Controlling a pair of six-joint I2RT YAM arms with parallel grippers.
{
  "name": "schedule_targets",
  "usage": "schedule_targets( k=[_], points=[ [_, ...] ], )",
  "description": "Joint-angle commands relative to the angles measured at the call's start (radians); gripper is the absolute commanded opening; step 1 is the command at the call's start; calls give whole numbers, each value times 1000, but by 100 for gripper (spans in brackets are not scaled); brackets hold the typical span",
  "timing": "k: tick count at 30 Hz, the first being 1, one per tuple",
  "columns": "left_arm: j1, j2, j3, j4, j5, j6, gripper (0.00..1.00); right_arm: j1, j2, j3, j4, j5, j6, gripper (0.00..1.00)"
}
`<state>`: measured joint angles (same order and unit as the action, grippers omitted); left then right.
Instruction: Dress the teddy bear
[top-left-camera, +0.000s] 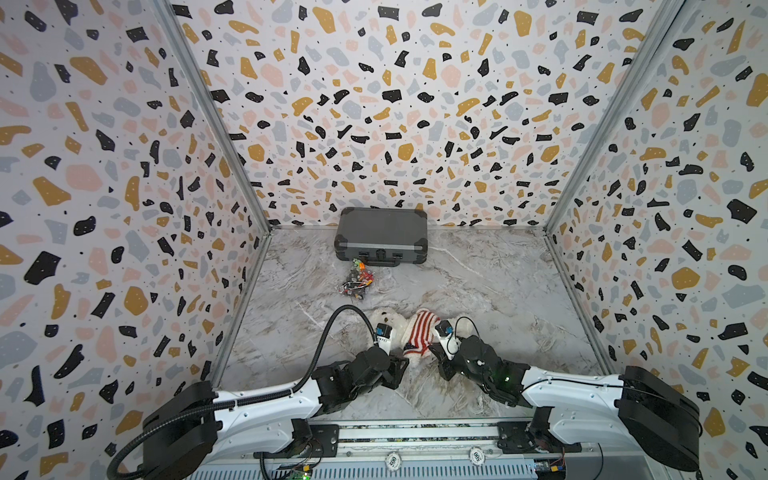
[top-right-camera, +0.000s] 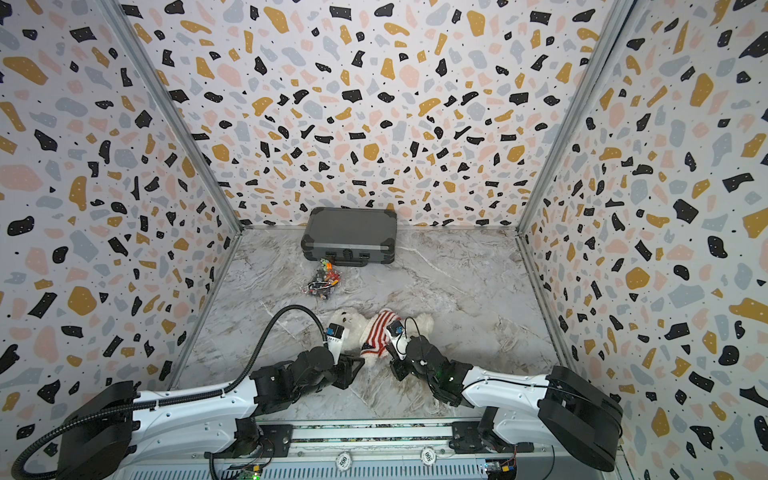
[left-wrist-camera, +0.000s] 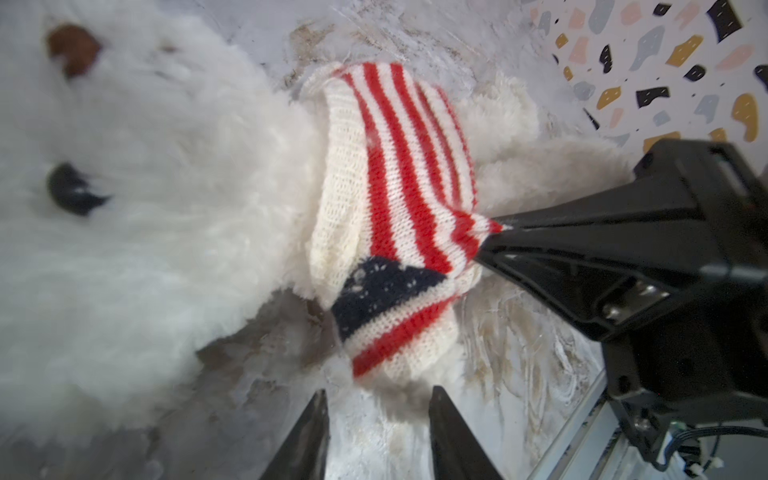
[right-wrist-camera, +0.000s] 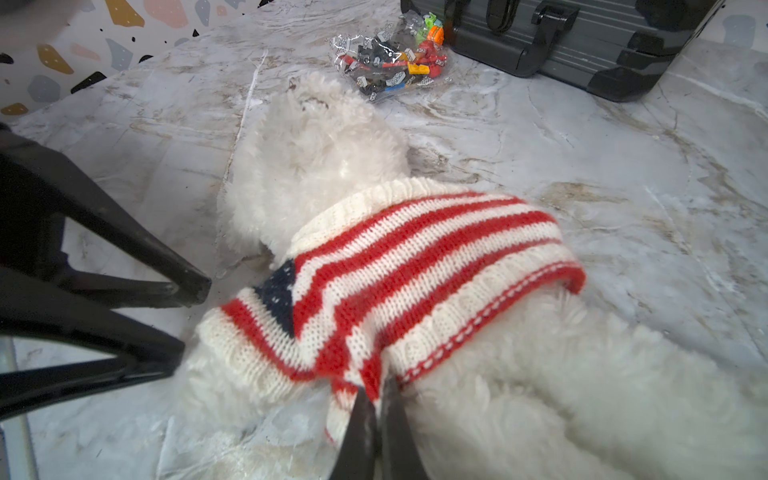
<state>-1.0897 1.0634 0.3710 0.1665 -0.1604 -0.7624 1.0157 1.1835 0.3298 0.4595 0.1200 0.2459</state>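
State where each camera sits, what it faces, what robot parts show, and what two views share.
Both top views: high above the base, facing the table; both arms show.
Left wrist: on the left arm, facing the teddy bear; open left jaws, right jaws show.
Right wrist: on the right arm, facing the teddy bear; both jaws show.
Wrist views share: right jaws pinching the sweater.

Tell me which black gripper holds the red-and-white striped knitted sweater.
The right gripper: its jaws pinch the striped sweater, while the left gripper has jaws apart, empty.
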Motion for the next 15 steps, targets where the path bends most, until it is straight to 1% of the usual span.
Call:
schedule_targets(
  k=[1, 6, 8, 10, 11, 15],
  points=[
    [-19, 28, 4, 69, 8, -51, 41, 14, 6, 30, 30, 3, 21, 0],
    [-49, 61, 1, 37, -40, -96, 48, 20, 11, 26, 35, 12, 26, 0],
    [-63, 62, -9, 31, -71, -114, 48, 21, 11, 22, 40, 15, 28, 0],
    [-69, 61, -30, 62, -77, -115, 48, 21, 14, 20, 45, 12, 28, 0],
    [-69, 63, -39, 78, -77, -147, 48, 21, 16, 20, 46, 11, 29, 0],
    [-72, 101, -25, 137, -68, -138, 43, 23, 18, 22, 46, 12, 28, 0]
  ],
)
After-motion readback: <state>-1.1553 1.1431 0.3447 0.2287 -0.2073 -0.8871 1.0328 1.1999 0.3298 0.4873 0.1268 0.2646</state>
